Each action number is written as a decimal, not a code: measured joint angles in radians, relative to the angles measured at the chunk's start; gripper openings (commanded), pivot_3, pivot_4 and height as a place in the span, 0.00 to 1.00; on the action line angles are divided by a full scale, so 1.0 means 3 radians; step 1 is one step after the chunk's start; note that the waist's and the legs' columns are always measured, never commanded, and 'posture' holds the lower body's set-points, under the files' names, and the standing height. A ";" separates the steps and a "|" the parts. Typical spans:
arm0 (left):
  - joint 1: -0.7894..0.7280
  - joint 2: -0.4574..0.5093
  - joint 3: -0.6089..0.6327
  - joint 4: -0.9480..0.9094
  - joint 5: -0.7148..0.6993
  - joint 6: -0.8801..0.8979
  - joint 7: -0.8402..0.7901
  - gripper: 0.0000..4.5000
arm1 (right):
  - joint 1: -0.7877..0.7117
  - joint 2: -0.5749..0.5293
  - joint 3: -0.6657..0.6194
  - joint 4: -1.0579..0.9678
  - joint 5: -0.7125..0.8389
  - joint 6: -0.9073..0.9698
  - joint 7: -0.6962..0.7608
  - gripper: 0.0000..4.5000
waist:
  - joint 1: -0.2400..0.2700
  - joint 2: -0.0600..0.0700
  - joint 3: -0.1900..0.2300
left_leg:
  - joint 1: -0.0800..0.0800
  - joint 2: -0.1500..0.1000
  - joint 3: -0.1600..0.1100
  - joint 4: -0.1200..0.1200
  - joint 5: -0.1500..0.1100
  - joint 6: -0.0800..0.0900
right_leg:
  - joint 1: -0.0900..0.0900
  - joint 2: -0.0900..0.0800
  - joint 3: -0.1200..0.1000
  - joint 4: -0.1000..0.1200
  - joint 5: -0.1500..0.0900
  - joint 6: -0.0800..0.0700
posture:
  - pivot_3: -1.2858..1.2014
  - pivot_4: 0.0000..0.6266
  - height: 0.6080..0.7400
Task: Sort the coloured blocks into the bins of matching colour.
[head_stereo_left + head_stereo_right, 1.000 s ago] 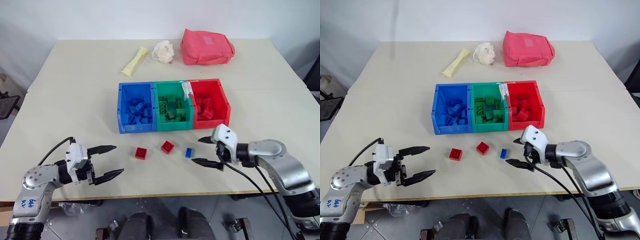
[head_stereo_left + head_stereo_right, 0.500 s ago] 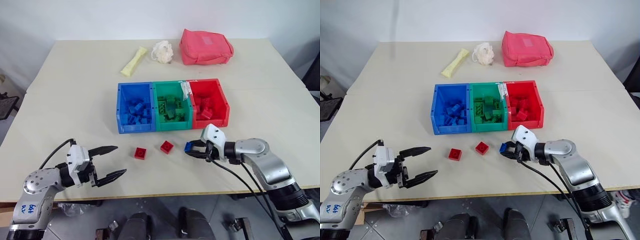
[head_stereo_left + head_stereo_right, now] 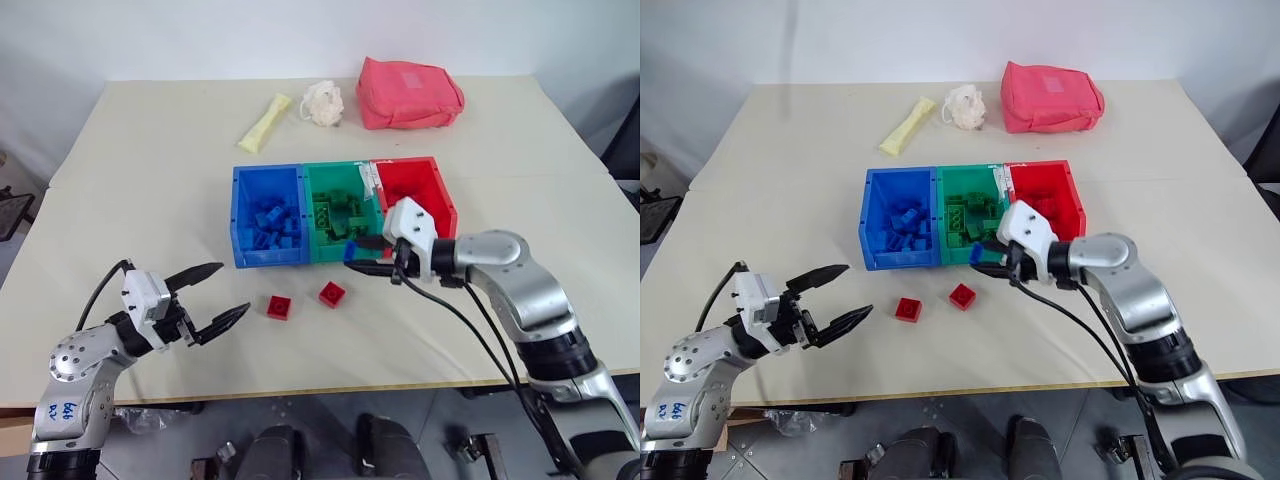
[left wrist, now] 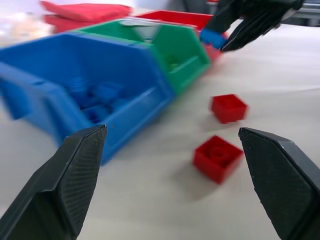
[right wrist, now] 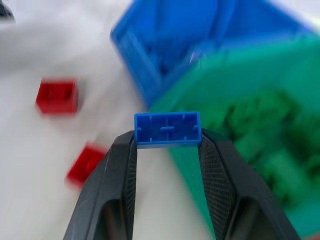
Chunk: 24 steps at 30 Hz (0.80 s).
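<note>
Pinching a small blue brick (image 5: 167, 129) between its fingertips, the right gripper (image 3: 352, 255) hangs above the front edge of the green bin (image 3: 340, 205), with the blue bin (image 3: 268, 212) just to its left and the red bin (image 3: 420, 190) to its right. Two red bricks (image 3: 279, 307) (image 3: 333, 293) lie on the table (image 3: 150, 190) before the bins. Left gripper (image 3: 215, 297) spread wide, grasping nothing, near the table's front edge

Legible markings: one handwritten blue inscription on the left arm's grey shoulder housing (image 3: 63, 411), behind the left gripper (image 3: 215, 299); characters too small to read reliably. None elsewhere.
</note>
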 measured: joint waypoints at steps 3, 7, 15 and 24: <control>0.0077 -0.0008 0.0044 -0.0072 0.0000 0.0005 0.0078 1.00 | -0.0287 0.0224 0.0079 0.0281 -0.0019 -0.0122 0.0027 0.31 | -0.0007 0.0000 0.0000 | -0.0001 0.0000 0.0000 0.0000 0.0000 0.0000 | -0.0001 0.0001 -0.0003 0.0002 0.0000 0.0000 | 0.52 0.24 1.00; 0.0250 -0.0047 0.0135 -0.0192 -0.0018 0.0022 0.0181 1.00 | -0.0741 0.0719 0.0189 0.0982 -0.0170 -0.0513 -0.0015 0.48 | -0.0056 0.0000 0.0000 | 0.0001 -0.0003 0.0004 0.0001 0.0001 0.0001 | -0.0005 0.0005 -0.0005 0.0011 0.0000 0.0000 | 0.52 0.24 1.00; 0.0353 -0.0069 0.0165 -0.0324 -0.0040 0.0026 0.0226 1.00 | -0.1003 0.1152 0.0207 0.1713 -0.0340 -0.1004 -0.0141 1.00 | -0.0078 0.0000 0.0000 | 0.0001 -0.0016 -0.0009 0.0000 0.0001 0.0001 | -0.0010 0.0001 -0.0005 0.0038 -0.0004 -0.0007 | 0.52 0.24 1.00; 0.0347 -0.0088 0.0163 -0.0346 -0.0043 -0.0018 0.0221 1.00 | -0.0729 0.0835 0.0172 0.1273 -0.0244 -0.0968 0.0180 1.00 | -0.0064 0.0000 0.0000 | 0.0001 -0.0016 -0.0012 0.0001 0.0001 0.0001 | -0.0009 -0.0001 -0.0003 0.0037 -0.0004 -0.0007 | 0.52 0.24 1.00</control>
